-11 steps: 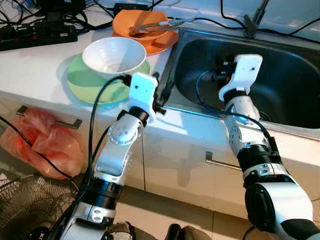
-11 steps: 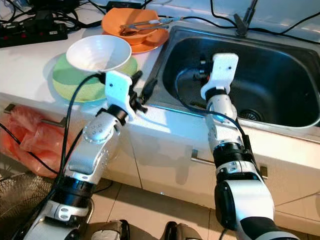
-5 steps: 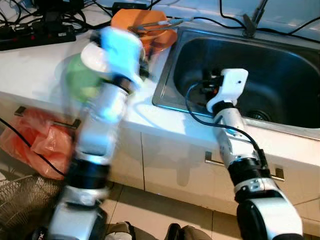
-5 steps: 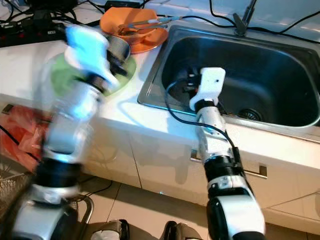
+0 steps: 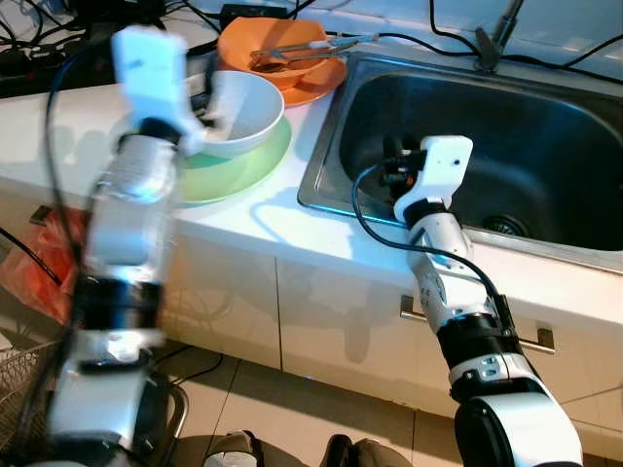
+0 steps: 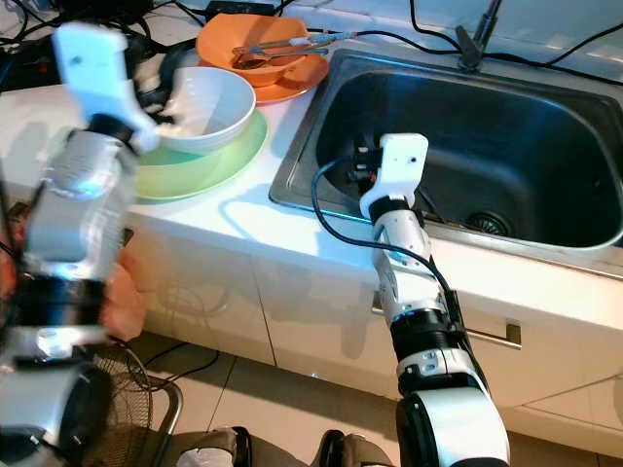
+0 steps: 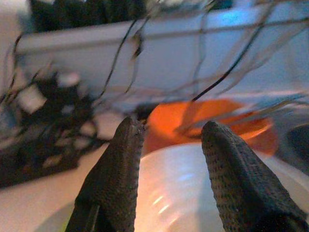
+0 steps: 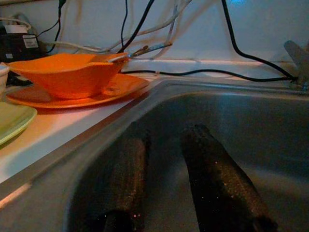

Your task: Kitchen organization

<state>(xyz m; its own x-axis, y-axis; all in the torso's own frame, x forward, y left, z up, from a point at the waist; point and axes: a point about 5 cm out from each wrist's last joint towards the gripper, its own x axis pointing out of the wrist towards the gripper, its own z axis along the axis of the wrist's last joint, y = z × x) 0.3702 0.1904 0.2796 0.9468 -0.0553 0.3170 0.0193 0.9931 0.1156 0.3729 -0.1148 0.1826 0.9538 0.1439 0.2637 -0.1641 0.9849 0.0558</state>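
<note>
Head views: white bench (image 5: pixel 58 126) w/ steel sink (image 5: pixel 545 126) set into it on robot's right.

White bowl (image 5: pixel 238 112) sits on green plate (image 5: pixel 243 165) near bench front edge, left of sink. Bowl upright, looks empty.

Behind it, touching sink's far-left corner area: orange plate (image 5: pixel 316 83) carrying orange bowl (image 5: pixel 263 41). Metal tongs (image 5: pixel 302 51) lie across orange bowl, handle end pointing toward sink.

Black power strip & tangle of cables (image 5: pixel 58 44) at far-left back of bench. More cables run along back wall behind sink.

Left arm raised over bench, motion-blurred. Left gripper (image 7: pixel 169 159) at white bowl's left rim. Wrist view: fingers (image 7: pixel 116 179) open, a clear gap between them, white bowl rim directly under/between them, orange plate & bowl beyond. Nothing gripped. Whether fingers touch the rim: cannot tell, blur.

Right arm reaches over bench front edge to sink. Right gripper (image 8: pixel 178 183) at about rim height over basin, left part. Wrist view: fingers (image 8: pixel 217 183) open w/ a gap, holding nothing, pointing at sink's far wall; orange bowl, orange plate, edge of green plate seen over sink rim.

Sink drain (image 5: pixel 506 222) right of right gripper, apart from it. Basin looks empty otherwise.

Below bench: white cabinet fronts w/ bar handles (image 5: pixel 531 336). Orange-red plastic bag (image 5: pixel 39 277) hangs at lower left, partly behind left arm. Wire fan guard (image 5: pixel 29 375) on floor, bottom-left corner.
</note>
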